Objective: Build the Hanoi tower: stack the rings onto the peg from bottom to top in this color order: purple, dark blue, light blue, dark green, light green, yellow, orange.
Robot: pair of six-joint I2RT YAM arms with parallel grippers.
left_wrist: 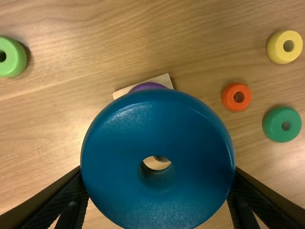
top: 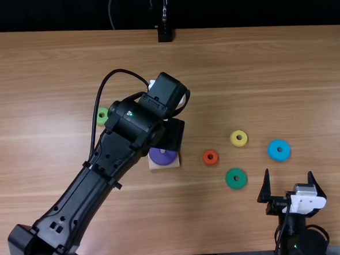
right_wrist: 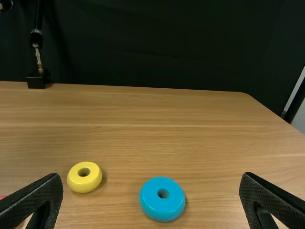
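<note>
The dark blue ring (left_wrist: 157, 129), the largest ring off the stack, is clamped across its rim by the left gripper (left_wrist: 157, 171), one finger on either side. It hangs at the board, partly in front of it in the left wrist view; it sits well above the board. It looks hard, glossy and light, likely stiff enough for a firm pinch, though the smooth, rounded wall could slip or tilt if gripped off its widest line. The hole should stay level to go down over the peg.

The light blue ring (top: 273, 147), flat at the far right of the loose group, should take the same hold, low across the full width. The right gripper (top: 289, 173), nearer the front edge, stands wide and empty. The dark green ring (top: 230, 182) lies nearer and to the left of the light blue; the light green ring (top: 102, 120) is left of the board, a little farther off. The yellow ring (top: 234, 141) and, smallest, the orange ring (top: 206, 160) likely need a narrower, more centred pinch, since they may skid.

As for holders, the pale square board (top: 154, 166) near the middle bears the purple ring (top: 163, 158), which lies flat as the bottom layer.
</note>
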